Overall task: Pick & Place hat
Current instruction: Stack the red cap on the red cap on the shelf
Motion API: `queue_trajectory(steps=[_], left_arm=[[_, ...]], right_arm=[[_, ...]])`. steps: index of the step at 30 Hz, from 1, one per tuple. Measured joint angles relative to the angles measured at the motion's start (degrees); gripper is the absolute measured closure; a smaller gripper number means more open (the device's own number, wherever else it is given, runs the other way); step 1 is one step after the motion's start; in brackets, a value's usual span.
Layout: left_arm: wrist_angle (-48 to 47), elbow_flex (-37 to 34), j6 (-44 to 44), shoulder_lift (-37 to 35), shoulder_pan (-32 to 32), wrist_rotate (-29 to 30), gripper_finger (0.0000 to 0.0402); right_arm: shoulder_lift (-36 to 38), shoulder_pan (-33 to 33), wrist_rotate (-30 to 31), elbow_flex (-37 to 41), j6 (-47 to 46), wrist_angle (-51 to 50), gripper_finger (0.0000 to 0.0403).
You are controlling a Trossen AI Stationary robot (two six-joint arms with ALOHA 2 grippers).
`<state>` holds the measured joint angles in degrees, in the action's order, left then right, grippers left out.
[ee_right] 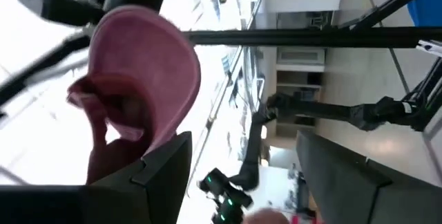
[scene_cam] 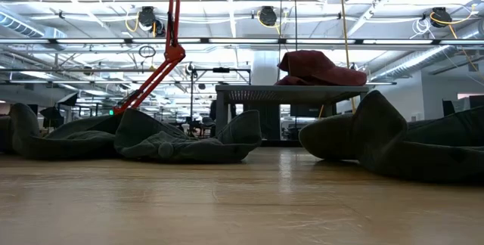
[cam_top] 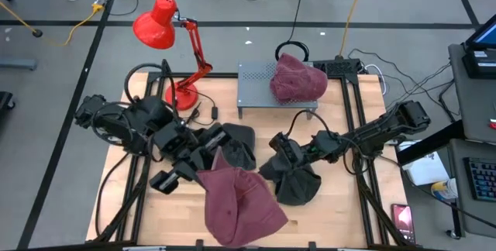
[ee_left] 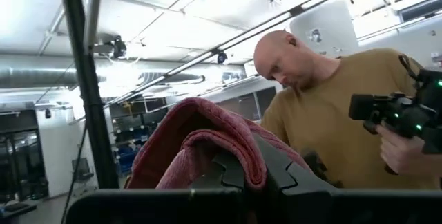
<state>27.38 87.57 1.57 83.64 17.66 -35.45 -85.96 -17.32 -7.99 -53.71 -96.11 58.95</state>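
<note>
Above the near middle of the wooden surface (cam_top: 325, 220) hangs a red hat (cam_top: 239, 202), with one edge gathered up into the left gripper (cam_top: 203, 172). That gripper's jaws are pressed together on the hat's fabric; the left wrist view shows the red cloth bunched over the dark fingers (ee_left: 228, 172). To its right, the right gripper (cam_top: 273, 156) is held high above a dark green hat (cam_top: 294, 183), jaws spread wide and not visibly pinching anything; from its wrist camera the lifted fold of the red hat shows just ahead between the open fingers. Another dark green hat (cam_top: 239, 144) lies between the two arms, a little farther back.

At the far side stands a small grey perforated stand (cam_top: 256, 84), and a second red hat (cam_top: 298, 79) already rests on its right half, beside a red desk lamp (cam_top: 167, 30). I judge that one hat has been placed and the work is partway through: the near red hat is gripped and lifted clear of the surface, and the green hats remain untouched. A person shows beyond the surface in the left wrist view.
</note>
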Motion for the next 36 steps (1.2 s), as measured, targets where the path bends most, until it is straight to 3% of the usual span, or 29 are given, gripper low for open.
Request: queue_trajectory(steps=[12, 20, 29, 33, 36], left_arm=[[-3.84, 0.0, 1.42, 0.02, -1.32, 0.84, 0.0398], [-10.77, 0.0, 1.14, 0.04, -2.86, 5.37, 0.0398], [-15.76, 0.0, 1.69, 0.04, -4.16, 6.08, 0.0398], [-16.57, 0.0, 1.95, 0.04, -4.16, 7.65, 0.0398], [-16.98, 0.0, 2.4, 0.04, -4.14, 8.56, 0.0398]], right_arm=[[0.03, -0.02, 5.14, 0.01, -8.22, 6.49, 0.0151], [0.01, -0.2, 4.88, 0.0, -11.39, 4.94, 0.0151], [0.01, -1.18, 4.9, 0.0, -13.24, 5.1, 0.0154], [0.01, -1.16, 4.87, 0.0, -14.24, 4.81, 0.0186], [0.01, -1.18, 4.83, 0.0, -14.18, 2.71, 0.0237]])
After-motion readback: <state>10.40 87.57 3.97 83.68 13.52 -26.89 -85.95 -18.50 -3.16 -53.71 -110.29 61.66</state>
